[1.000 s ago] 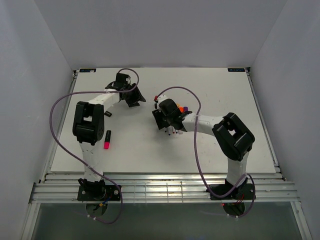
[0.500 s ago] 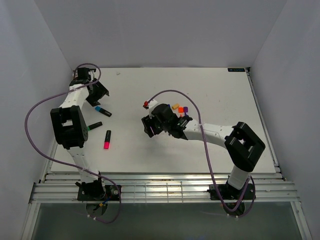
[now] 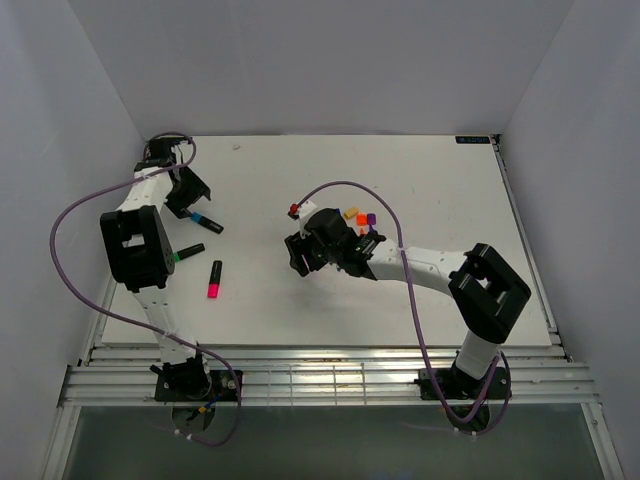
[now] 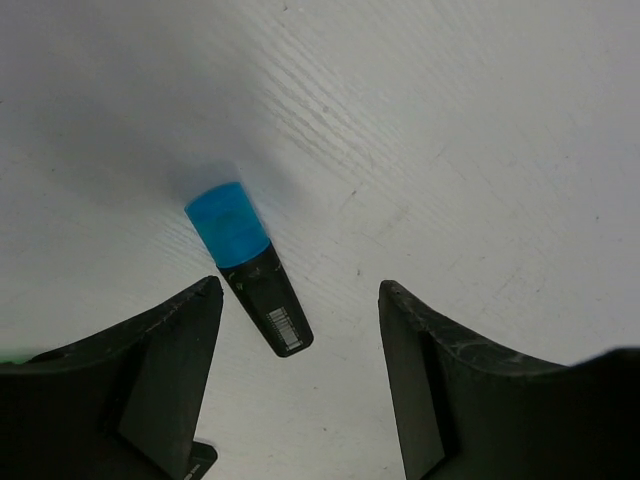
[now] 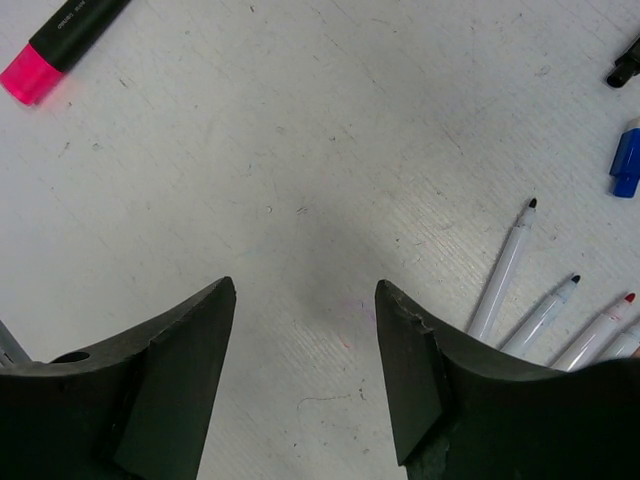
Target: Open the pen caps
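A short black marker with a blue cap [image 4: 228, 225] lies flat just ahead of my left gripper [image 4: 300, 290], which is open and empty above the table. In the top view this marker [image 3: 205, 222] is at the far left beside the left gripper [image 3: 186, 197]. A green-capped marker [image 3: 187, 253] and a magenta-capped marker [image 3: 214, 280] lie nearer. My right gripper [image 5: 305, 285] is open and empty over bare table; the magenta cap [image 5: 28, 78] shows far left. Loose orange [image 3: 350, 213], red [image 3: 361, 218] and purple [image 3: 371, 217] caps lie behind the right arm.
Several uncapped white pens [image 5: 505, 270] lie to the right of the right gripper, with a loose blue cap [image 5: 627, 160] beyond them. The left wall stands close to the left gripper. The white table [image 3: 440, 190] reaches back and right.
The left arm has swung from the back middle to the far left, above the blue-capped marker. The right arm has stretched out to the left. Over the last half second the left gripper has shifted a little, while the right has barely moved.
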You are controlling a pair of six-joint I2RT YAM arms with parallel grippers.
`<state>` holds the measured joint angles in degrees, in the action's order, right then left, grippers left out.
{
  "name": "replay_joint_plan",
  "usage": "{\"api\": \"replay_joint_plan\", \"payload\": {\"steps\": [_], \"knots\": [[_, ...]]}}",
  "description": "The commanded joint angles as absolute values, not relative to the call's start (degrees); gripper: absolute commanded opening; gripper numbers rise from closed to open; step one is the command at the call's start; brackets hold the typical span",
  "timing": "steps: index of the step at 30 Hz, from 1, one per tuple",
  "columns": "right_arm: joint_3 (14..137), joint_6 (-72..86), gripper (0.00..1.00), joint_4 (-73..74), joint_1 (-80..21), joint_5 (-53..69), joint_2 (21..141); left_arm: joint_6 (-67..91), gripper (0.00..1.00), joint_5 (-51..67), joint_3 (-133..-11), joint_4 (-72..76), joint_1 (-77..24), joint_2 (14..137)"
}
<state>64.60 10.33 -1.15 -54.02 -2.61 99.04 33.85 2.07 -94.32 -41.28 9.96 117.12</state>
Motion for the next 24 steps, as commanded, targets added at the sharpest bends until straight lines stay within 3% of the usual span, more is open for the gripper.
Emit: {"api": "replay_joint_plan", "payload": {"steps": [1,14,24], "knots": [[64.25,10.55,0.64,-2.64,-54.05,-2.90,99.05,33.22,0.74,0.88,-96.94,-42.28,10.55,118.91],[63.54,10.28,0.64,-3.08,-54.05,-3.43,99.58,33.84,0.70,-2.11,-98.35,-42.28,10.90,123.66],[62.84,9.76,0.63,-3.08,-54.05,-4.83,99.14,32.17,0.57,-4.57,-99.76,-42.54,10.99,126.82]]}}
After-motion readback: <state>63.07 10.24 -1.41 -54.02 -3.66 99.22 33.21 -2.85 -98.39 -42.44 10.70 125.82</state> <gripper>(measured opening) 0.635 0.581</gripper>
